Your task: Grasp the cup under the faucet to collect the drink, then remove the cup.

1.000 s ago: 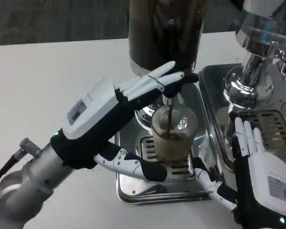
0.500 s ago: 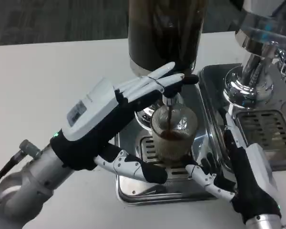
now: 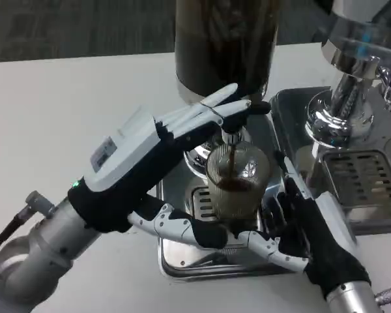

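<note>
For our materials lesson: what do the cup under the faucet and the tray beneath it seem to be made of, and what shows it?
Cup: clear glass or plastic, ribbed wall; the dark drink shows through it.
Drip tray: polished metal, probably stainless steel; it is shiny and mirrors its surroundings, with a slotted grille under the cup.

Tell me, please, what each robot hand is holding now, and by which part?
Left robot hand presses the faucet lever, fingertips on top. Right robot hand sits beside the cup; a grip cannot be told.
</note>
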